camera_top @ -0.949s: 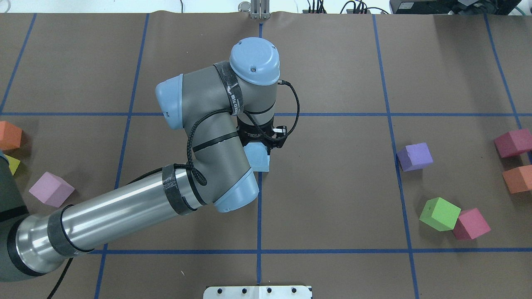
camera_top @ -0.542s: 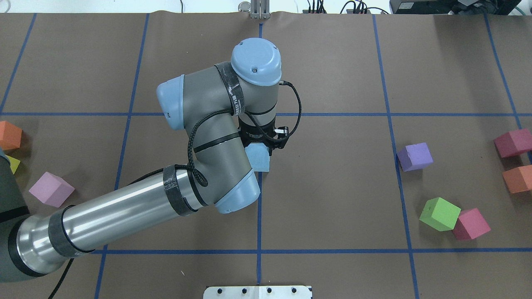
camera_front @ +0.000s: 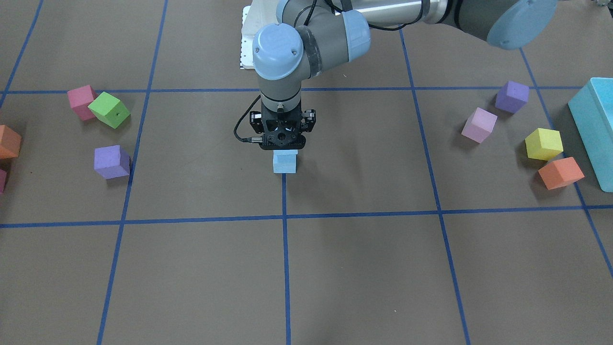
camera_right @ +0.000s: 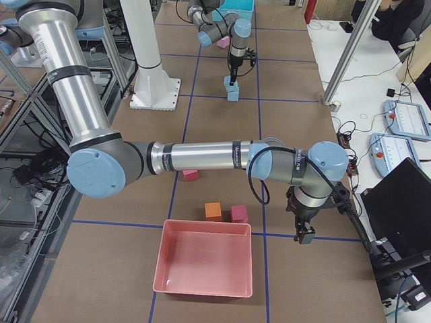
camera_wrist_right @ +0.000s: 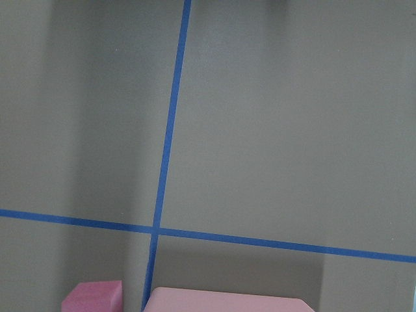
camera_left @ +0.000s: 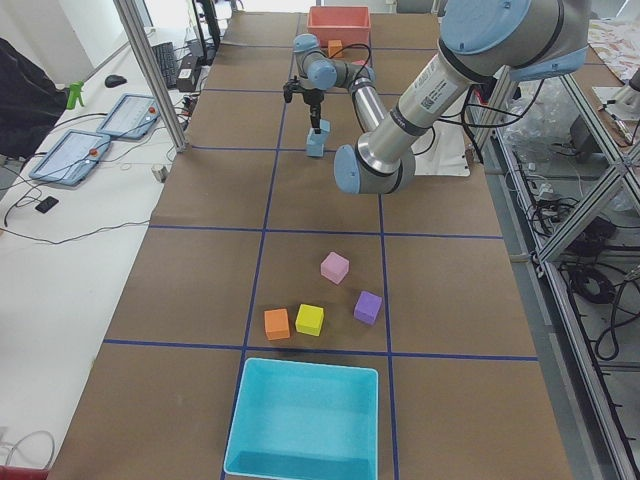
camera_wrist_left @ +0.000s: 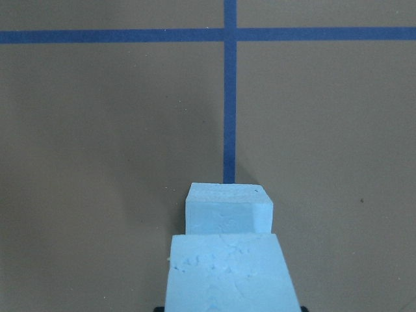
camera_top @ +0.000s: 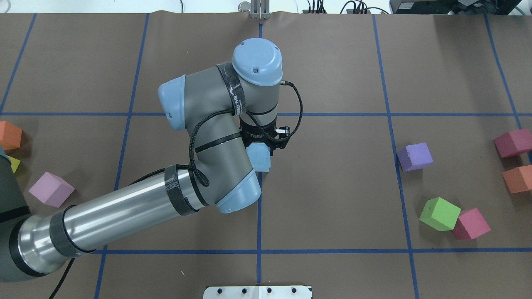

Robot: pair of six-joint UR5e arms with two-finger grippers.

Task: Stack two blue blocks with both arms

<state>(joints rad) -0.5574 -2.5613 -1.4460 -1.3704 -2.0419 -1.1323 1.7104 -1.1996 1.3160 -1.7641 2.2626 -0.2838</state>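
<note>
I see the upper block [camera_wrist_left: 227,276] grasped by the left gripper [camera_front: 284,147], which is clenched on its two sides. The block hangs straight over the lower block [camera_wrist_left: 229,211], and that one sits on the table [camera_front: 364,268] at the middle, on the centre tape line [camera_front: 286,249]. Whether the two blocks touch or there is a thin gap between them, I cannot tell from any view. The left arm [camera_top: 124,216] reaches to the centre with its wrist pointing straight down. The right gripper [camera_right: 304,234] is well apart from there, at the table's right end, above the paper and near the pink tray [camera_right: 205,266]. It shows only in the side view, so I cannot tell if it is released or clenched. On the robot's right side lie a purple cube [camera_front: 111,162] and a green cube [camera_front: 109,109] that touches a pink cube [camera_front: 80,102]. On its left side lie a lilac cube [camera_front: 479,125], a yellow cube [camera_front: 543,143] and an orange cube [camera_front: 560,173], the last two just beside the turquoise box [camera_front: 594,129].
</note>
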